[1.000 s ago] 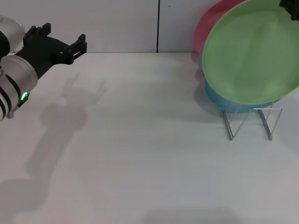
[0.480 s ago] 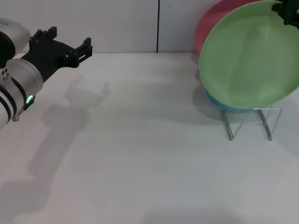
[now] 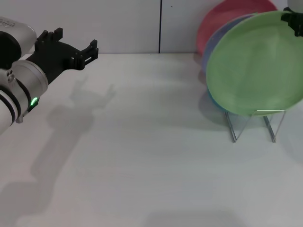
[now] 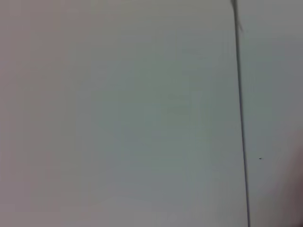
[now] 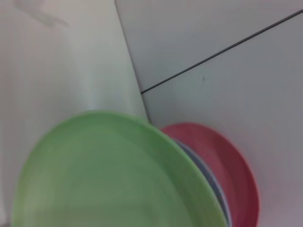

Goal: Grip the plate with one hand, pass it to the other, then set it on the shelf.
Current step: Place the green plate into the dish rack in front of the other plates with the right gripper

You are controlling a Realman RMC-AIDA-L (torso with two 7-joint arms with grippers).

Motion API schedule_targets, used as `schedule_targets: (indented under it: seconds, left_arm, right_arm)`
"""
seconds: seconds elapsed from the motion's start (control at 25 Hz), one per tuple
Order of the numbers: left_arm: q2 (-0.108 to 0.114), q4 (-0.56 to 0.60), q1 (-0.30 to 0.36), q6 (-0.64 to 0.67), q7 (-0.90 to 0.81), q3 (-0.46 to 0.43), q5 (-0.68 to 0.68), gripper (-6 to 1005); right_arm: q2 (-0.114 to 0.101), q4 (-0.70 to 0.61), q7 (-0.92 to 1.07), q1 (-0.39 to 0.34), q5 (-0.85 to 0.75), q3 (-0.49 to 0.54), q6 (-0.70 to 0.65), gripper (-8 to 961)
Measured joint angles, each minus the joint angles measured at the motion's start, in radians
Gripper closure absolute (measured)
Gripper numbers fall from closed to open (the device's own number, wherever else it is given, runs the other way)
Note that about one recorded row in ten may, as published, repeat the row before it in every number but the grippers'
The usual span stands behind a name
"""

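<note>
Head view: the light green plate [image 3: 253,64] stands on edge in the wire shelf [image 3: 255,124], frontmost before a lavender plate [image 3: 217,40] and a pink plate [image 3: 222,19]. The right tool [image 3: 294,21] pinches its upper rim. The left tool [image 3: 70,46] hovers spread over the counter [image 3: 142,151].

Right wrist view: the same three plates stand stacked on edge.

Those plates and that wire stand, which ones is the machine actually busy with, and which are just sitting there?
In the job:
- green plate, gripped at its top edge by the right tool
- wire rack below it
- left tool, open, held off to the left side

Just there:
- pink plate
- lavender plate
- white table
</note>
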Motion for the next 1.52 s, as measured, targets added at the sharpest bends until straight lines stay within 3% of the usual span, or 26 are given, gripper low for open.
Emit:
schedule_targets:
  seconds: [0.56,0.8,1.0,1.44,1.52]
  left_arm:
    - [0.000,0.000,-0.006,-0.005,-0.002,0.005,0.000,133]
    - [-0.001,0.000,-0.014,-0.005,-0.003,0.007,0.000,133]
    - [-0.001,0.000,-0.019,-0.005,-0.003,0.010,0.000,133]
    - [0.001,-0.006,-0.046,-0.005,-0.001,0.015,0.000,133]
    - [0.001,-0.008,-0.050,-0.005,-0.001,0.015,0.000,133]
  right_arm:
    - [0.004,-0.018,-0.019,-0.056,-0.001,-0.007,-0.007,883]
    - [0.004,-0.024,-0.015,-0.046,-0.002,-0.019,-0.092,865]
    - [-0.005,-0.027,-0.010,-0.026,-0.002,-0.005,-0.169,694]
    - [-0.017,-0.111,0.012,0.022,-0.001,0.044,-0.253,461]
    - [-0.017,-0.111,0.014,0.028,-0.001,0.049,-0.259,373]
